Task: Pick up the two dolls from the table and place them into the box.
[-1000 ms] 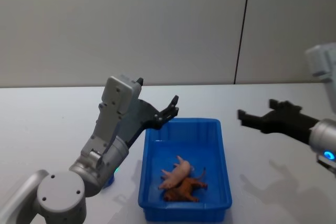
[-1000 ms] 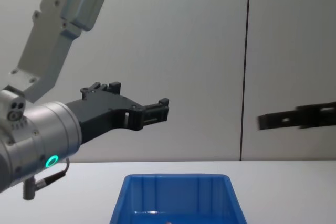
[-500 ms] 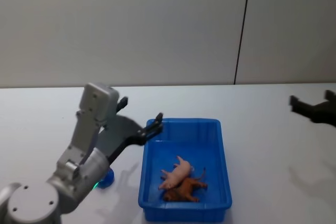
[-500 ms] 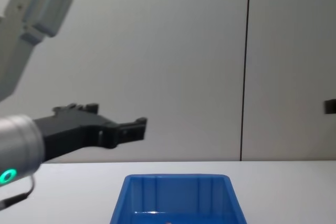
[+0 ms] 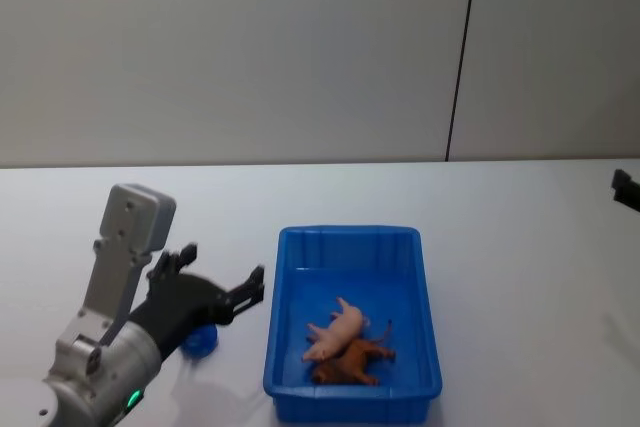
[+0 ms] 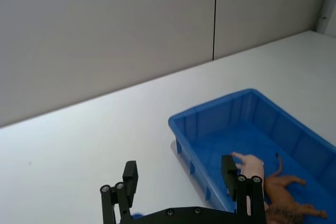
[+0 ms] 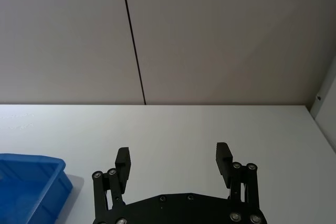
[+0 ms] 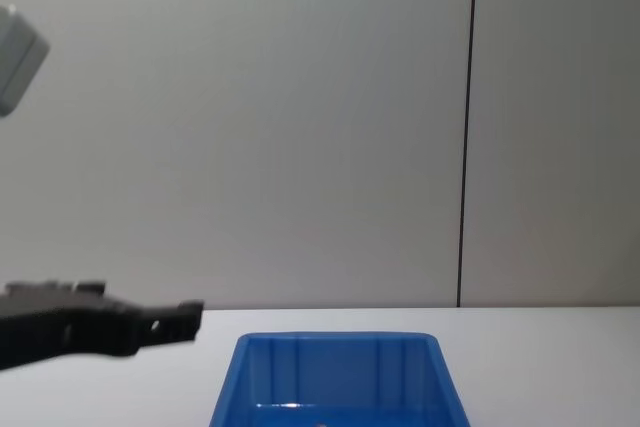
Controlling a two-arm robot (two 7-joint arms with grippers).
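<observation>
Both dolls lay inside the box (image 5: 350,387), toward its near end: pale pink doll (image 5: 338,330) on its side, brown doll (image 5: 352,359) pressed against it just in front, touching. Judged the placing done, with only the arms left to clear. Left gripper (image 5: 222,292) hung low beside the box's left wall, above the table (image 5: 520,277), fingers (image 6: 129,172) spread apart and holding nothing. Right gripper (image 7: 172,162) sat far out to the right, well apart from the box, fingers likewise apart and empty. Small blue thing (image 5: 200,339) on the table under the left arm, possibly a cap or a lid; too hidden to name. Main risk from here: the left fingers, so near the rim, catching the wall and shoving or tipping the box.
</observation>
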